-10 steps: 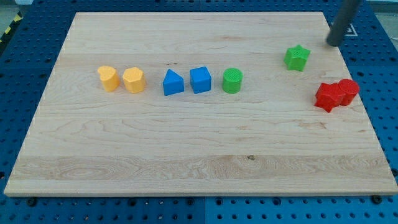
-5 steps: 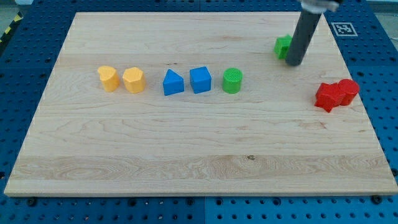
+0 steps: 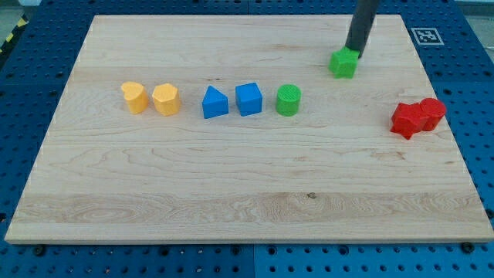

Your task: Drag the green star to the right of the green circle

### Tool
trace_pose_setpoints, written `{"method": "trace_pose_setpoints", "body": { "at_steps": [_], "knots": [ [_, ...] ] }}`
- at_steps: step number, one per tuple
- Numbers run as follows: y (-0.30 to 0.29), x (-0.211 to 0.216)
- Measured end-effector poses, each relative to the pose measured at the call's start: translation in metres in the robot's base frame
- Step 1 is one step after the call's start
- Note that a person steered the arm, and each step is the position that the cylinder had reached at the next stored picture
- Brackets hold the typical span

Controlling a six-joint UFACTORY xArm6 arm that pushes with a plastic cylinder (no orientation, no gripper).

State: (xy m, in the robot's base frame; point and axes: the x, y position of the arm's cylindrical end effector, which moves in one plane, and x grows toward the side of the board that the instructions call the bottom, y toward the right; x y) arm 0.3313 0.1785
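Note:
The green star (image 3: 343, 64) lies on the wooden board (image 3: 247, 185) toward the view's upper right. My tip (image 3: 354, 52) touches its upper right edge. The green circle (image 3: 289, 100) stands lower and to the left of the star, at the right end of a row of blocks in the board's middle.
Left of the green circle, the row holds a blue cube (image 3: 248, 99), a blue triangle (image 3: 214, 103) and two yellow blocks (image 3: 165, 100) (image 3: 134, 97). A red star (image 3: 406, 120) and a red cylinder (image 3: 432, 113) touch each other at the view's right.
My tip came from the view's upper right corner onto the green star, then went behind it. The star slid left and slightly up. The other blocks have not moved.

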Motion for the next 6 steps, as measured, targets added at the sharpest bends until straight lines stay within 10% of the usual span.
{"method": "trace_pose_setpoints", "body": {
  "at_steps": [6],
  "knots": [
    [-0.042,0.048]
  ]
}}
